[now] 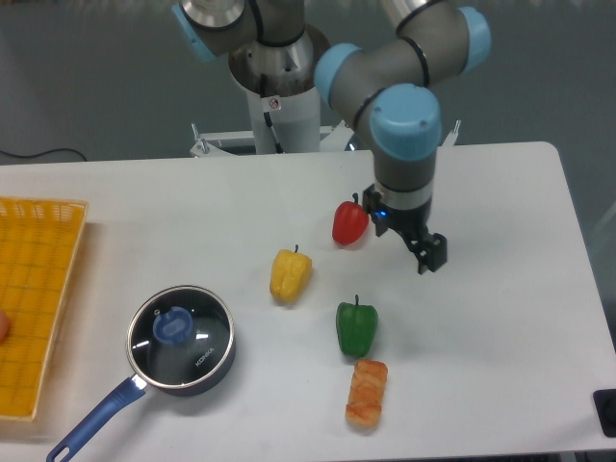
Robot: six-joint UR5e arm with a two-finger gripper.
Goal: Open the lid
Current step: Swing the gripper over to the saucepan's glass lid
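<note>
Glass and a thin metal rim mark the lid (181,338), which sits closed on the dark saucepan (207,377) at the lower left of the white table (500,385), its blue knob (173,326) at the centre. From our single fixed camera, our gripper (430,255) hangs over the middle of the table, just right of the red pepper (349,222) and well apart from the lid.

To do this step well, we judge we should cross above the yellow pepper (290,274) and green pepper (356,327) without brushing them, centre over the knob, descend straight, close squarely on it, and lift vertically so the saucepan stays put.

As for the jaws, we see the dark fingertip end from this angle, and they are fully open. Nothing appears held, and they touch nothing.
</note>
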